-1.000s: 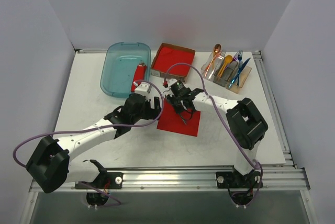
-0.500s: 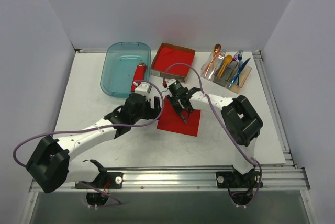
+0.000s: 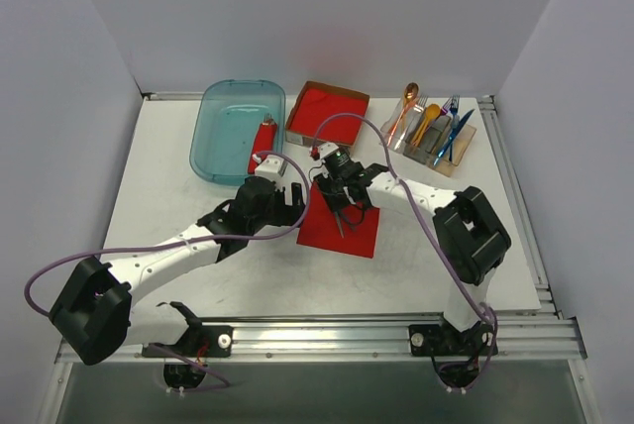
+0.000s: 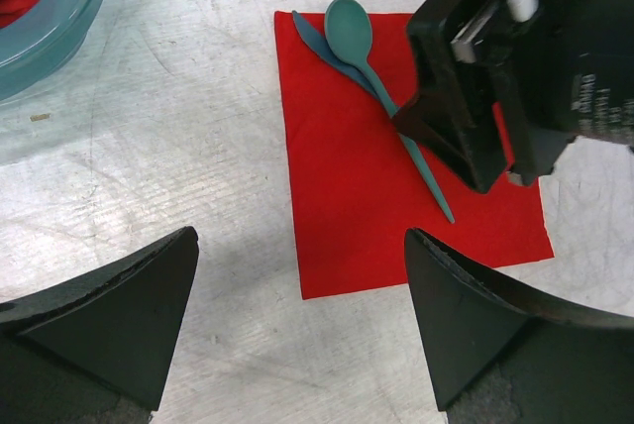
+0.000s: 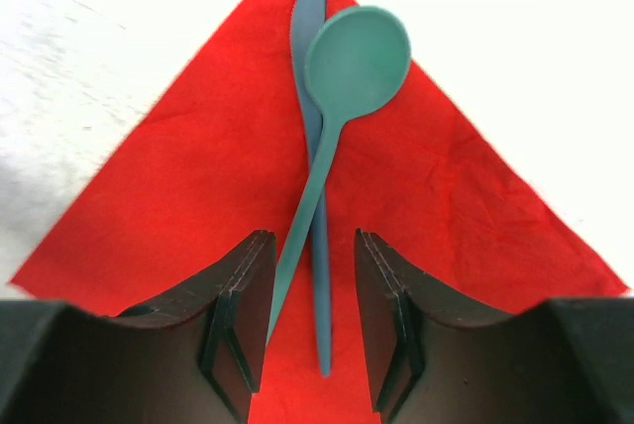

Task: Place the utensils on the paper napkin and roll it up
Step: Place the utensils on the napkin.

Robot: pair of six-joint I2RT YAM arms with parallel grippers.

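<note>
- The paper napkin (image 3: 363, 237) lies flat in the middle of the table (image 3: 168, 196) in the top view. From it, a clear teal tub (image 3: 236, 131) sits toward 10 o'clock, a cardboard box (image 3: 327, 112) of red sheets toward 12, and a cutlery holder (image 3: 432, 135) toward 2.
- In the same view the right gripper (image 3: 337, 206) hangs over the napkin's 12 o'clock part and hides most of the cutlery. The left gripper (image 3: 289, 202) sits just beside the napkin's 9 o'clock edge.
- From the left wrist we see the napkin (image 4: 357, 216) unrolled, with the teal spoon (image 4: 349, 32) on it. Its bowl is near the 12 o'clock corner and its handle runs toward 5.
- The blue knife (image 4: 315, 40) lies under the spoon, its tip poking out toward 11.
- The left gripper (image 4: 300, 275) is spread wide with nothing between its fingers. The right gripper (image 4: 446, 137) stands at 2 o'clock over the handle ends.
- From the right wrist the napkin (image 5: 188, 196) shows a corner at 12 o'clock. The spoon (image 5: 357, 53) lies with its bowl up there, and its handle crosses over the knife (image 5: 308, 14) toward 7.
- The right gripper (image 5: 309, 317) is released. Its jaws stand apart on either side of the two handles, and red paper shows in the gaps.
</note>
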